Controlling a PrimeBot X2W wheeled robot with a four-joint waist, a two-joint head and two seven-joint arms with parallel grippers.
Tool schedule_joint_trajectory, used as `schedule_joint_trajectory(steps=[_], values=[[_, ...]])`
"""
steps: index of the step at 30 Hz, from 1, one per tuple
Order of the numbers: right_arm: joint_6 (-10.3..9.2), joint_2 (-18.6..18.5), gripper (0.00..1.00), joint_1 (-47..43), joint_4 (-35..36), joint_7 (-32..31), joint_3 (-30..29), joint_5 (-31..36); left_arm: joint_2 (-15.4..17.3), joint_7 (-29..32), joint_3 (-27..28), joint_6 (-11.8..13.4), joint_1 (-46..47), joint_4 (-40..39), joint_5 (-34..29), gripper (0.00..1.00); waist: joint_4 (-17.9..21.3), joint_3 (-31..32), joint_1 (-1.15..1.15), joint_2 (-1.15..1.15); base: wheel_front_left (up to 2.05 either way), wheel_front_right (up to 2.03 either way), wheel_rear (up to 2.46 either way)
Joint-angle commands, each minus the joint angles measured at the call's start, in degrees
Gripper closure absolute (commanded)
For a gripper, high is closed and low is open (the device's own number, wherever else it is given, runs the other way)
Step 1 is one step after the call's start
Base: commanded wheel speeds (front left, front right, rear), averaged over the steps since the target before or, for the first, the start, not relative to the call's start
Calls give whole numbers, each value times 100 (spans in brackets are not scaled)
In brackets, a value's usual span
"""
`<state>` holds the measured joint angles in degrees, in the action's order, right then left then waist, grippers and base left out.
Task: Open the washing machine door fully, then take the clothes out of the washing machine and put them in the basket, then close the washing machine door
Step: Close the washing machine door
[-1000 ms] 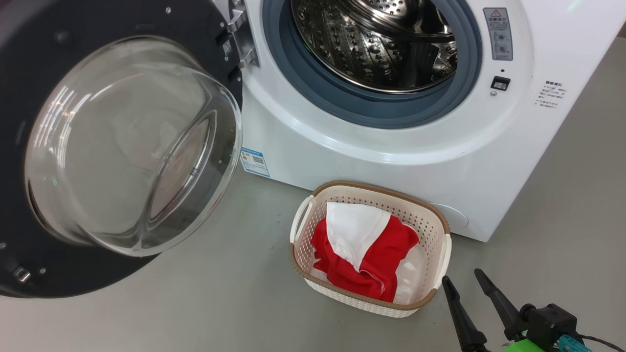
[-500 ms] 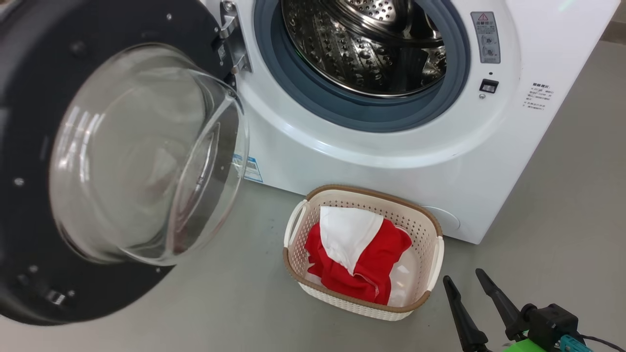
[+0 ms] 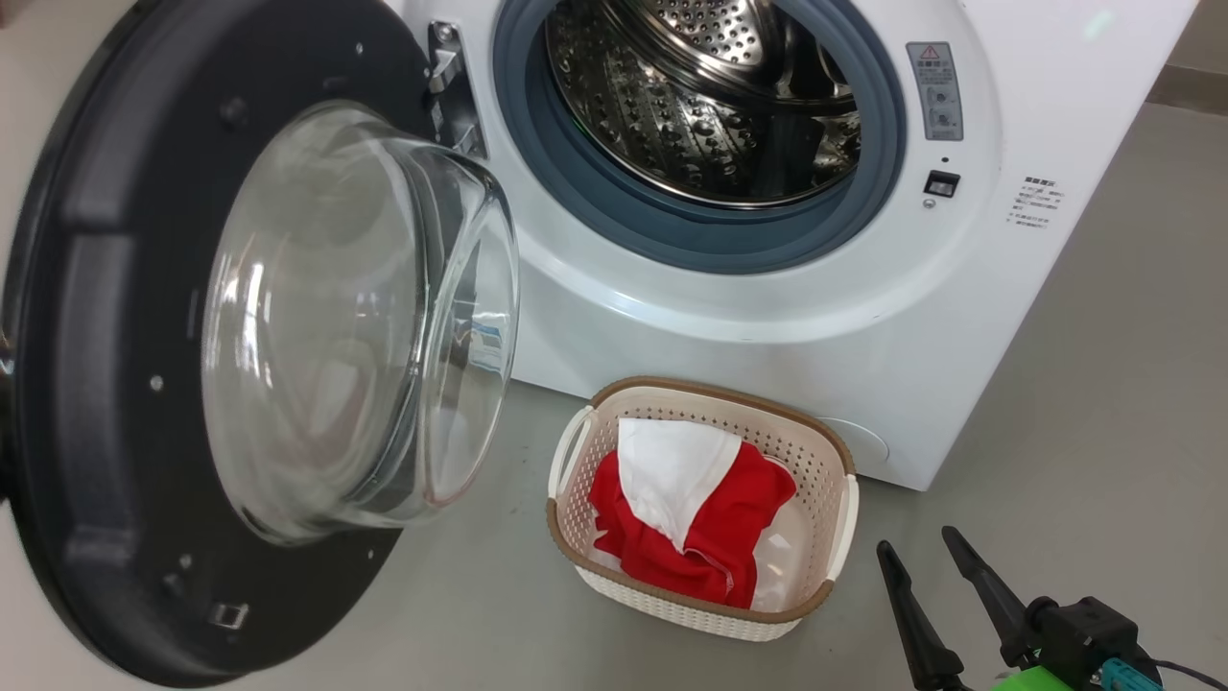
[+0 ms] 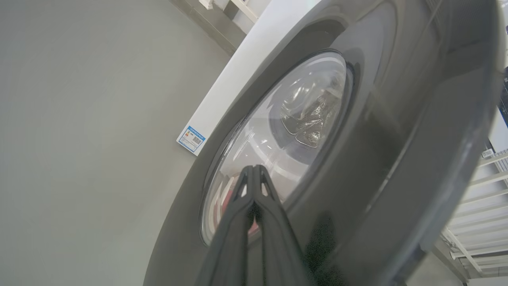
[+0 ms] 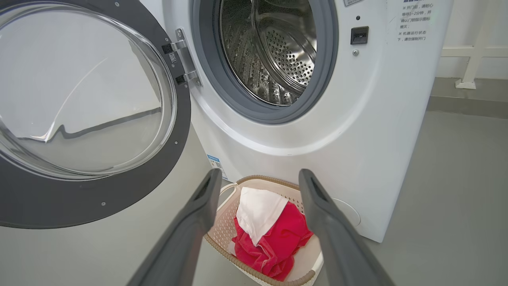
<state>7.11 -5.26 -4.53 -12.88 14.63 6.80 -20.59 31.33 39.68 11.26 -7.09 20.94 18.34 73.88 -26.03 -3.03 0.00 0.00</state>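
Observation:
The washing machine door (image 3: pixel 96 384) hangs half open on the left, its glass bowl (image 3: pixel 355 326) bulging toward the white washing machine (image 3: pixel 767 317). The steel drum (image 3: pixel 710 106) looks bare. Red clothes (image 3: pixel 691 537) with a white panel lie in the cream basket (image 3: pixel 700 389) on the floor in front of the machine. My left gripper (image 4: pixel 254 171) is shut, tips against the door's outer face (image 4: pixel 397 159) at the window's edge. My right gripper (image 3: pixel 916 542) hangs open just right of the basket; its wrist view looks between the fingers (image 5: pixel 260 172) at the clothes (image 5: pixel 278 242).
Grey floor (image 3: pixel 1103 432) spreads around the machine and basket. A blue label (image 4: pixel 191 139) marks the machine's lower left corner. A white rail (image 5: pixel 472 51) stands behind the machine on the right, and white shelving (image 4: pixel 484 198) shows past the door's edge.
The door has swung toward the machine's opening, its glass bowl now nearer the front panel. The head camera has shifted a little. The right gripper, basket and clothes have stayed put.

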Motion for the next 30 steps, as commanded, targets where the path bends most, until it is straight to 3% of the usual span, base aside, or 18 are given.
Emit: schedule_joint_trajectory(steps=[1,12,30], values=[[37,-63,0,38,144,37,108,87,313,61,95,-39,43,-303,102,100,43,7,0,0,0,0,0],[37,-112,0,18,212,37,37,517,275,-62,-487,-39,-120,-1025,486,100,365,-40,0,0,0,0,0],[37,-102,0,104,301,37,-79,609,131,-697,-1433,-39,177,-1738,710,100,1126,-270,0,0,0,0,0]])
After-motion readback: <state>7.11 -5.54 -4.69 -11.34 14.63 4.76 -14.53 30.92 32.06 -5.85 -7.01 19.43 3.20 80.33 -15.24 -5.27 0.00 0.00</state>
